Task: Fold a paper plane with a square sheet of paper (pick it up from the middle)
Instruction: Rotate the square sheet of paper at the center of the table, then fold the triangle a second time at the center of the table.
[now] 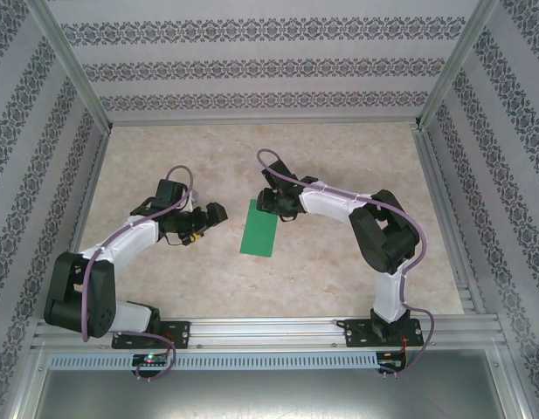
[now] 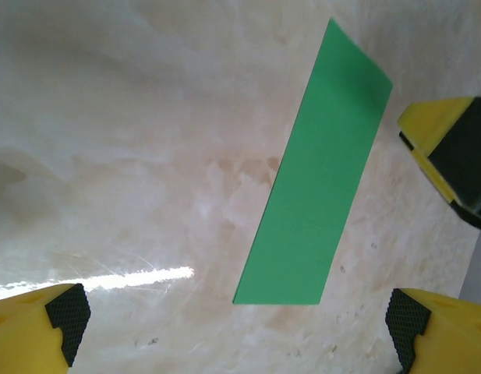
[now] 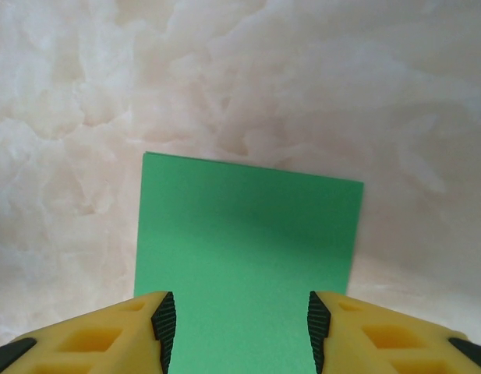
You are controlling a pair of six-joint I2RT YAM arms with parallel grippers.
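Observation:
The bright-green sheet of paper point(image 1: 259, 229) lies flat on the marble-look table as a narrow rectangle, about twice as long as it is wide, with no dart shape to it. My right gripper point(image 1: 269, 204) hovers over its far short end. In the right wrist view its jaws point(image 3: 236, 329) stand apart over the paper point(image 3: 248, 241), and the black pads point(image 3: 164, 323) are clear of it. My left gripper point(image 1: 215, 214) is wide open just left of the sheet. In the left wrist view the paper point(image 2: 322, 171) runs diagonally ahead of the left gripper point(image 2: 234, 321), with a right finger point(image 2: 447, 148) at the paper's far side.
Patterned walls and aluminium posts point(image 1: 72, 70) fence the table on three sides. A metal rail point(image 1: 269, 332) with both arm bases runs along the near edge. Bare tabletop point(image 1: 252, 148) stretches behind the grippers.

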